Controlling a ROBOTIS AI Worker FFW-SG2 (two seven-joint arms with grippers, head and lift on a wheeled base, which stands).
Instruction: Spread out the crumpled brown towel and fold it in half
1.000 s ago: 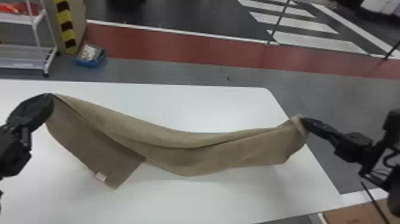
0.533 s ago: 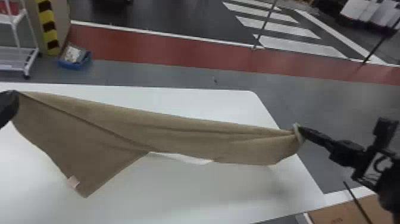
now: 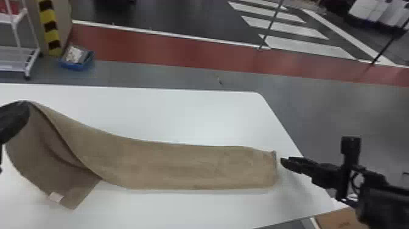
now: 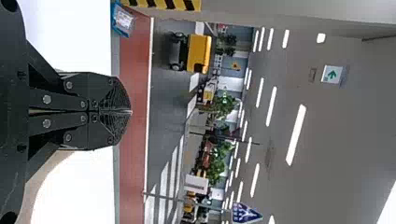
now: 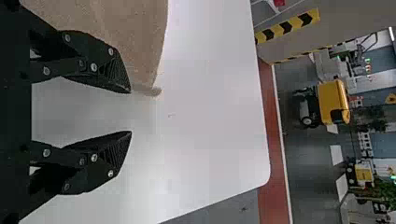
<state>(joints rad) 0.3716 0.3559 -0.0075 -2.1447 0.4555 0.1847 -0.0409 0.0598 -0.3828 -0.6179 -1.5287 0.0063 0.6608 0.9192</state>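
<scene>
Head view | brown towel: corner pinched by left gripper | right gripper: wide, beside end

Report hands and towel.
Left black hand shut on brown cloth towel. Right black hand open, off it. Towel's right end loose over white table. No snag seen.

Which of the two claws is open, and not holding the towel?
The right claw: its fingers are apart, while the left claw is shut on the brown towel.
</scene>
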